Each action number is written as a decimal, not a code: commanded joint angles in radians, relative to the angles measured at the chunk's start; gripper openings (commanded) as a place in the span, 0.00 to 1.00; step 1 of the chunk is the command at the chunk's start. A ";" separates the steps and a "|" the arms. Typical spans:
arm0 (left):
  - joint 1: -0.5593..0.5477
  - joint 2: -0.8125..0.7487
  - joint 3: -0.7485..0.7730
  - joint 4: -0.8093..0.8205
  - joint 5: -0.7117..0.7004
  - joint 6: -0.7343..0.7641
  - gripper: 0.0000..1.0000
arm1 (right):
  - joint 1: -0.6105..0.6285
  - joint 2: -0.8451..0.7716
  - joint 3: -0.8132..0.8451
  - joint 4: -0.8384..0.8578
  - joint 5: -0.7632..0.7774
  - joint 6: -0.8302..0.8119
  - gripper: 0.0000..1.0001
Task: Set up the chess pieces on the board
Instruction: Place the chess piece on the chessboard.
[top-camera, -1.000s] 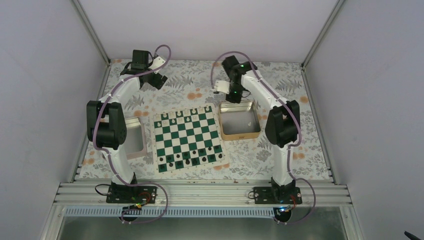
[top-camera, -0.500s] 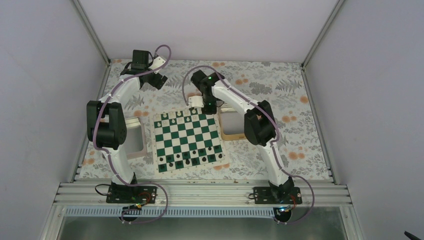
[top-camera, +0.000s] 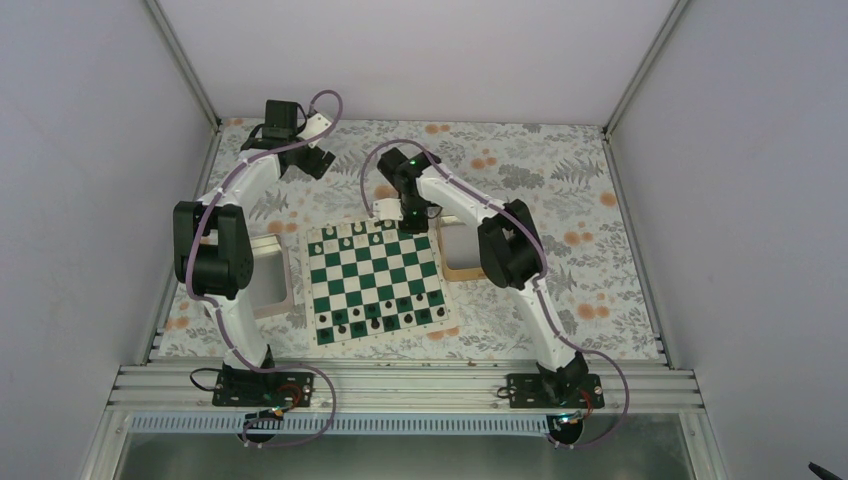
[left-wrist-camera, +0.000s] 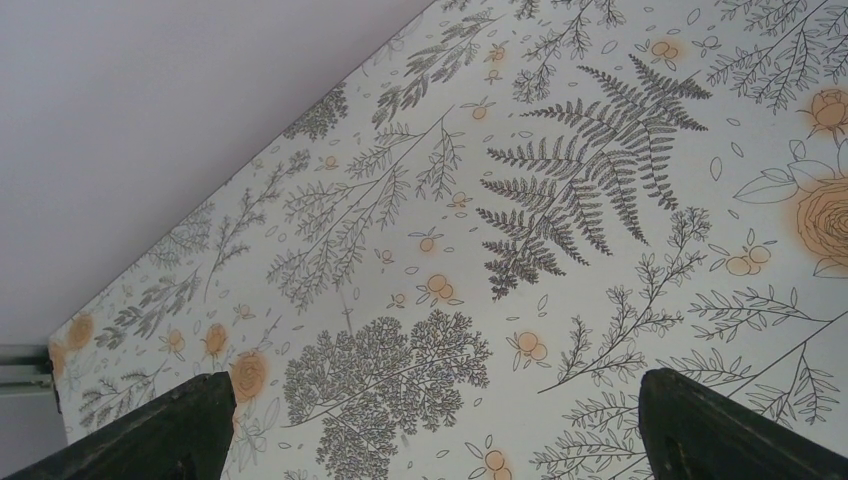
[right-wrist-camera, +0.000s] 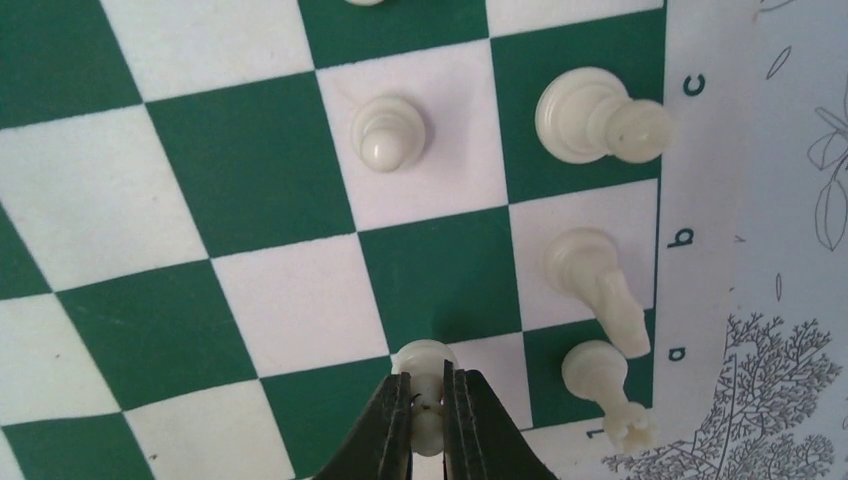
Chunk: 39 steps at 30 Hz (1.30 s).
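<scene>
Right arm: the right gripper (right-wrist-camera: 427, 388) is closed on a white pawn (right-wrist-camera: 423, 358), with both fingers pressed against the stem just below the head. The pawn is over the chessboard (right-wrist-camera: 250, 200), where a green square and a white square meet in the second rank near files a and b. Whether its base touches the board cannot be told.

Pieces around the held pawn, right wrist view:
- Rook (right-wrist-camera: 600, 375) at 3 o'clock, on the square beside letter a.
- Knight (right-wrist-camera: 592, 280) at 2 o'clock, beside letter b.
- Bishop (right-wrist-camera: 597, 118) at 1 o'clock, beside letter c.
- A second pawn (right-wrist-camera: 387, 132) at 12 o'clock, upright on a white square one rank in from the bishop.

Overhead view: the right gripper (top-camera: 392, 213) is over the far edge of the chessboard (top-camera: 372, 272). White pieces (top-camera: 362, 231) line the far rank and black pieces (top-camera: 380, 318) fill the two near ranks. A tan tin (top-camera: 457, 268) lies at 3 o'clock of the board, partly hidden by the right arm. A grey tray (top-camera: 270, 282) lies at 9 o'clock, partly hidden by the left arm.

Left arm: the left gripper (top-camera: 318, 162) is at 11 o'clock of the board, well apart from it. In the wrist view the left gripper (left-wrist-camera: 432, 385) has its fingers spread wide with nothing between them, above the floral cloth (left-wrist-camera: 560, 200).
</scene>
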<state>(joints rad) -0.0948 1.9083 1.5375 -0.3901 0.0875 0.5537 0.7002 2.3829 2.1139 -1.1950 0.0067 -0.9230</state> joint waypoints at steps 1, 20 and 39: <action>-0.003 -0.015 -0.014 0.014 0.016 0.008 1.00 | 0.010 0.024 0.039 0.036 -0.028 -0.020 0.07; -0.003 -0.002 -0.016 0.013 0.024 0.013 1.00 | 0.012 0.052 0.057 0.029 -0.049 -0.029 0.07; -0.004 -0.005 -0.013 0.009 0.028 0.013 1.00 | 0.013 0.058 0.040 0.026 -0.053 -0.027 0.10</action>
<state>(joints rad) -0.0948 1.9083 1.5291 -0.3904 0.0910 0.5613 0.7013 2.4207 2.1433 -1.1744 -0.0330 -0.9386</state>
